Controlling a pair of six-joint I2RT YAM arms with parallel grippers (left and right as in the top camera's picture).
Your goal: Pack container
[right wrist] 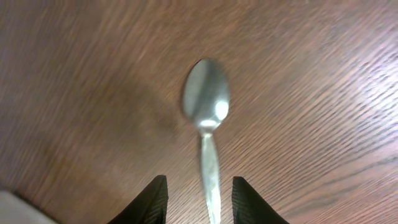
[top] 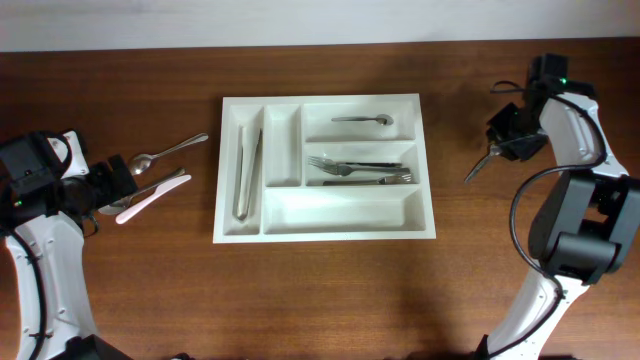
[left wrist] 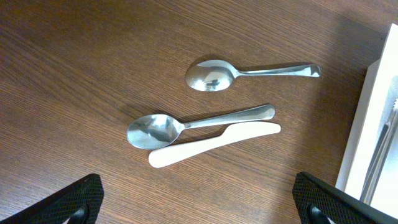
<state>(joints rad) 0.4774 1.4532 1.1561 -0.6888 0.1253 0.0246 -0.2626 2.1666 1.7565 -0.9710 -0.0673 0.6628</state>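
Note:
The white container (top: 325, 100) lies mid-table. It holds tongs (top: 246, 172) in the left upright compartment, a spoon (top: 362, 119) in the top long one and forks (top: 360, 170) in the middle one. My right gripper (top: 497, 148) is to its right, part open above a metal spoon (right wrist: 206, 99) that lies on the table (top: 477, 166). My left gripper (left wrist: 199, 199) is open and empty, just short of two metal spoons (left wrist: 217, 73) (left wrist: 155, 130) and a white knife (left wrist: 211, 144) left of the container.
The container's second upright compartment and bottom long compartment hold nothing. Its left edge shows in the left wrist view (left wrist: 367, 124). Bare wooden table surrounds the container. A pale wall edge runs along the far side.

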